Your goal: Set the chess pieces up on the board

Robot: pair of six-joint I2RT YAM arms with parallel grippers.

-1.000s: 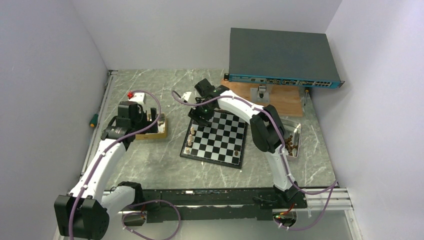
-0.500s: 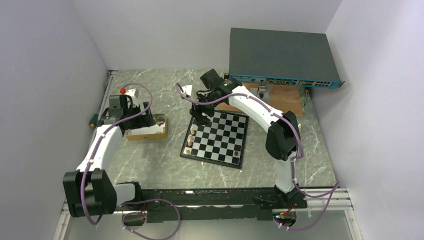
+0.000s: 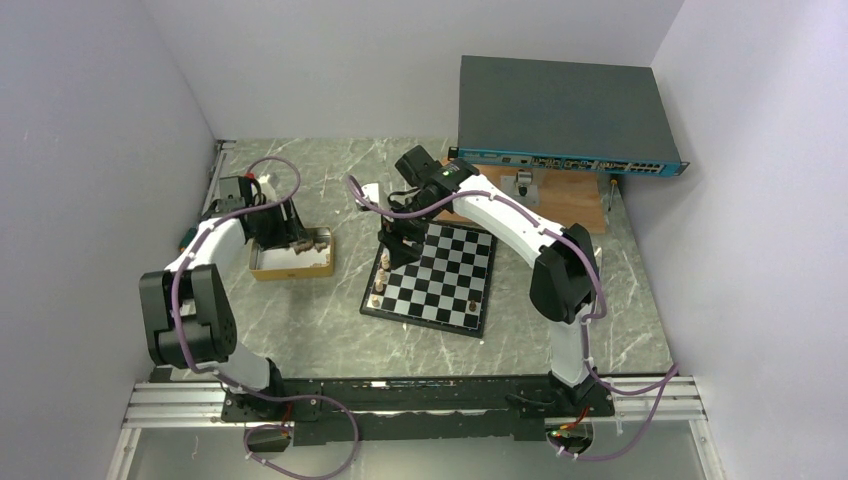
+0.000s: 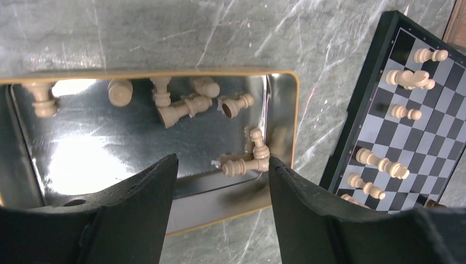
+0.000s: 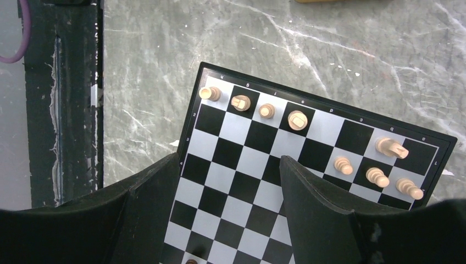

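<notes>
Left pincer [image 4: 221, 165] first: jaws about halfway apart, nothing between them, hanging right over the shiny metal tin [image 4: 281, 118] with the tan rim. Through the gap my wrist cam looks down on two light chess pieces [image 4: 244, 164] lying crossed in one corner of the tin, on the side nearest the board [image 4: 419, 144]. A handful more light ones are tipped over further along the tin floor, and the mirror finish doubles some of them, so I can't give an honest count. From the overhead cam that pincer [image 3: 288, 235] sits over the tin [image 3: 268, 268], which is on the marble-look table [image 3: 300, 325] to the left of the board and not touching it.

Right pincer [image 5: 229, 162]: same story, jaws parted and empty. It hovers over the board [image 5: 327, 127], near the far-left corner as the overhead cam sees it [image 3: 396, 250]. Looking down from that wrist, four light pieces stand in a row along one edge, one per square. Four more stand bunched toward the next corner, spread over two rows. The squares right under the jaws are bare.

Overhead, the board [image 3: 450, 262] lies a bit skewed mid-table, light pieces lined down its left side. One small one near its near edge looks dark, but it's too tiny to be sure.

Behind it, a grey network switch [image 3: 565, 110] sits on a wooden plank [image 3: 565, 205].
</notes>
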